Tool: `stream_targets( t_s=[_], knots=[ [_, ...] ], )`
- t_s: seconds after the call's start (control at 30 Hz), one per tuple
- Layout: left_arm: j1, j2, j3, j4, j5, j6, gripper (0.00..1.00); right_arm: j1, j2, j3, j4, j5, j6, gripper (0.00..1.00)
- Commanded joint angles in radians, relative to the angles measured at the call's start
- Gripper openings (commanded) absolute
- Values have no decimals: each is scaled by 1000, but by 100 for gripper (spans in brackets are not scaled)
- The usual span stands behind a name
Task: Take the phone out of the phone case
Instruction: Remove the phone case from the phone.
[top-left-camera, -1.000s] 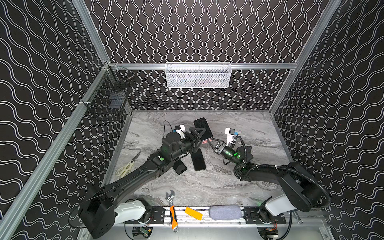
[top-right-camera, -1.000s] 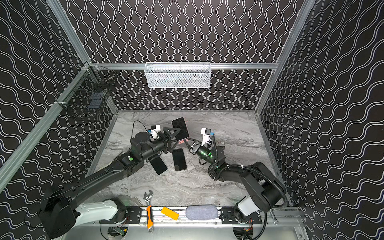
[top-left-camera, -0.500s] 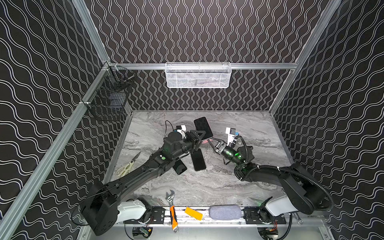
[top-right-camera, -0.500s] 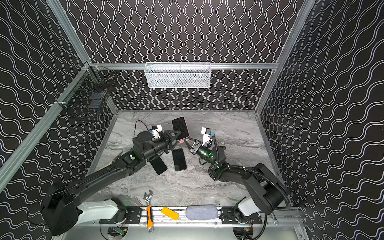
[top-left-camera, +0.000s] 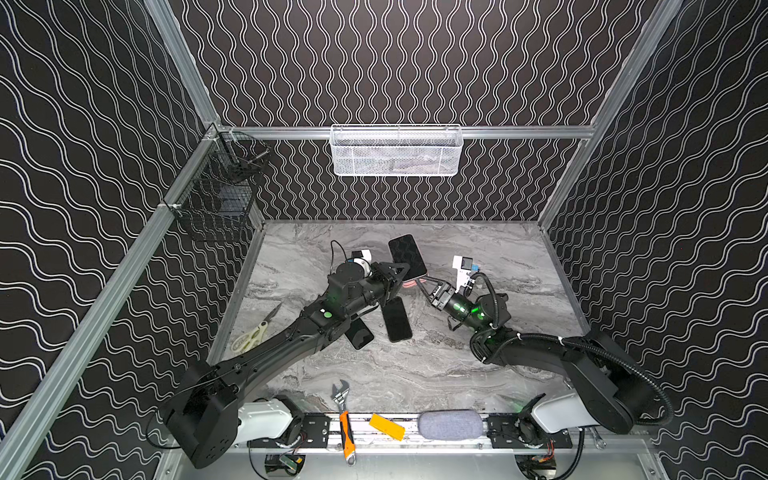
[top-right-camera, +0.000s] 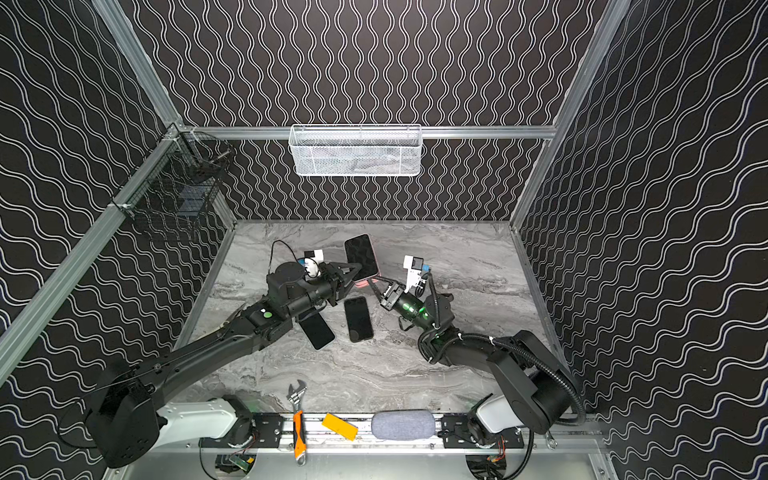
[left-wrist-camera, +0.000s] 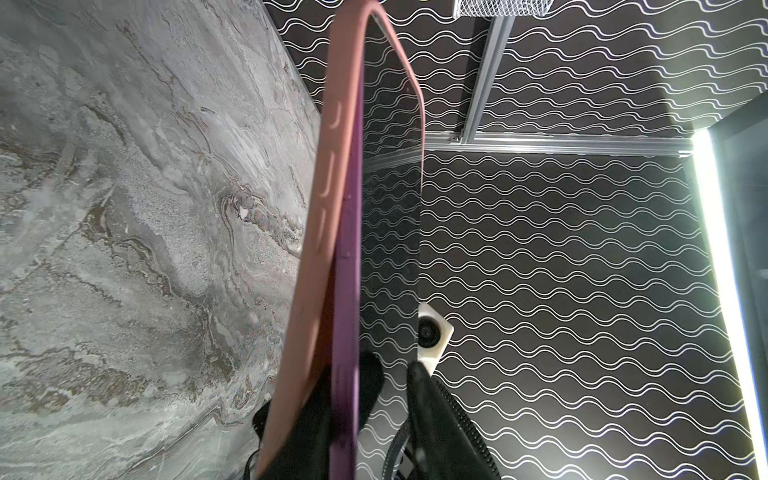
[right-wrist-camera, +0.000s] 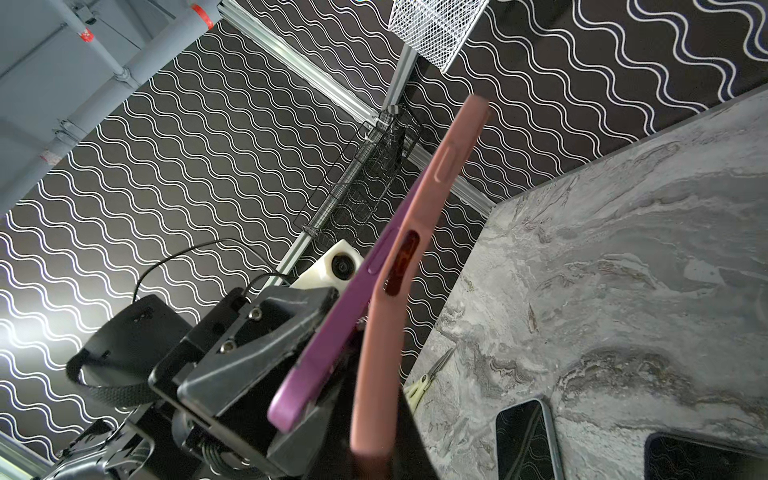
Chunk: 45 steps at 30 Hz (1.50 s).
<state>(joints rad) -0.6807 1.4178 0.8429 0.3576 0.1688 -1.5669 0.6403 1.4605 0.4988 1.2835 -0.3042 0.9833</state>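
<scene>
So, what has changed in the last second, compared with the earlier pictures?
The left gripper, which was open at the lower end of the phone a second ago, is now closing on it. Nothing else visibly moved. The right gripper stays shut on the pink phone case, the phone stays raised in the same place, and the things lying on the table are as before.

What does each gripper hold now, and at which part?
Left gripper is still closing on the purple phone at its end that is out of the case; right gripper pinches the same end of the pink phone case.
</scene>
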Motion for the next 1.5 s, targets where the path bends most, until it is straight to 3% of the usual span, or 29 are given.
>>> stream_targets(
  t_s=[0.0, 0.2, 0.43, 1.47],
  knots=[
    [5, 1, -2, 63, -14, 11, 28, 4, -3, -1, 32, -15, -11, 4],
    [9, 7, 4, 66, -7, 15, 20, 7, 6, 1, 36, -12, -8, 3],
    [10, 9, 16, 70, 9, 25, 0, 8, 15, 2, 27, -1, 0, 4],
    [17, -116, 54, 91, 48, 27, 0, -24, 91, -15, 17, 56, 15, 4]
  ],
)
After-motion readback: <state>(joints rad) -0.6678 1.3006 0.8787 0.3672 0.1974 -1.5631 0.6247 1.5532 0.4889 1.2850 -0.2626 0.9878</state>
